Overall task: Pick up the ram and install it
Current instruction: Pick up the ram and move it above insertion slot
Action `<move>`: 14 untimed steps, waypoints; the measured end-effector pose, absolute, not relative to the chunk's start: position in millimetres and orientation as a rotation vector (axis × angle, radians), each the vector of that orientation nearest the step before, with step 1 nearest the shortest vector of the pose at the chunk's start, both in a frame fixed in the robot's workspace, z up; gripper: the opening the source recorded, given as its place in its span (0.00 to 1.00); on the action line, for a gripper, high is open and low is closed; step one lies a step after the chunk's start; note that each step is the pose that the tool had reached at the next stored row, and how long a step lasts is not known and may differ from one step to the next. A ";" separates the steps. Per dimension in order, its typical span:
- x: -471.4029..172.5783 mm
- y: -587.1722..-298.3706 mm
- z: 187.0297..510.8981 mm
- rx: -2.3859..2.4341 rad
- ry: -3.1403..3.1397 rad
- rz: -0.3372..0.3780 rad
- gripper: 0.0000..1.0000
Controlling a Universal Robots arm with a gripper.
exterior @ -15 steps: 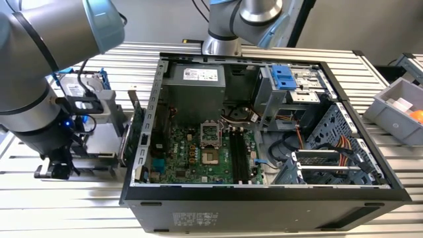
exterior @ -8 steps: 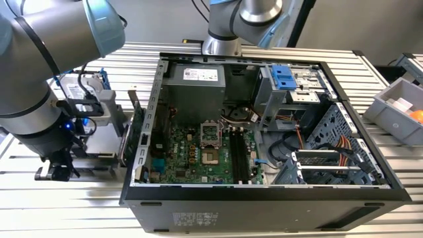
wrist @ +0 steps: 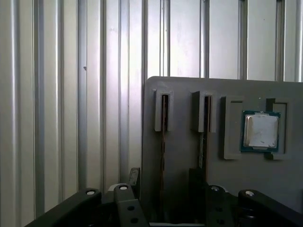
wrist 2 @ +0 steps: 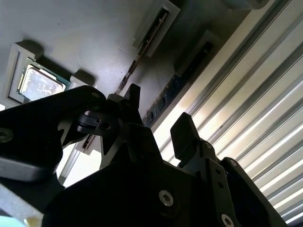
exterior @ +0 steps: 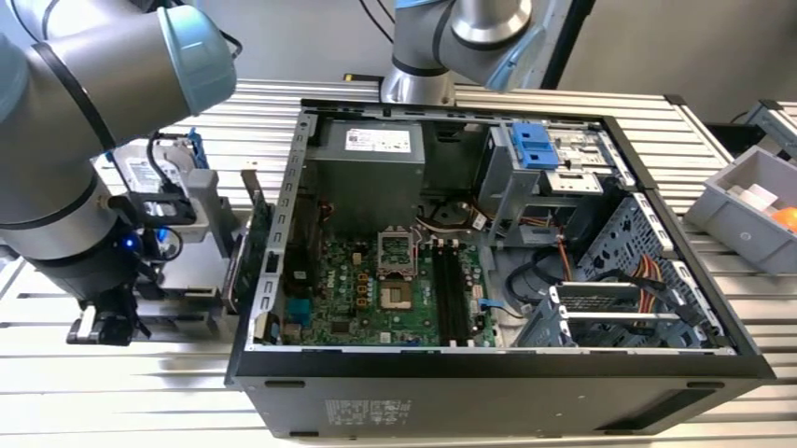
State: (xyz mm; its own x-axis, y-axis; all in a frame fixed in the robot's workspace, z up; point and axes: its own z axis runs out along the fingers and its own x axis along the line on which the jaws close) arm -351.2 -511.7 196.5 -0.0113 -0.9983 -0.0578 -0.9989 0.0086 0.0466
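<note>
At the exterior view's left, the gripper (exterior: 106,329) is hovering over the ribbed surface (exterior: 125,401). Its open jaws are straddling the ram (wrist: 163,142).

The ram (wrist: 163,142) is standing on its long edge in a narrow slot of a grey holder (wrist: 189,90). In the first wrist view it is showing as a thin dark-brown strip running straight away from the jaws. It is sitting in the gap between the two spread jaws of the gripper (wrist: 165,176), with holder surface showing on either side of it. In the second wrist view the ram (wrist 2: 173,92) is showing a bluish face with small dark chips, passing between the jaws and reaching on beyond their tips.
</note>
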 end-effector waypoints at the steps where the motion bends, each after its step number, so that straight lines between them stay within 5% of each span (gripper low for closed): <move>1: -351.3 -511.8 195.7 -2.203 2.225 0.116 1.00; 14: -351.2 -510.8 192.0 -2.203 2.225 0.115 1.00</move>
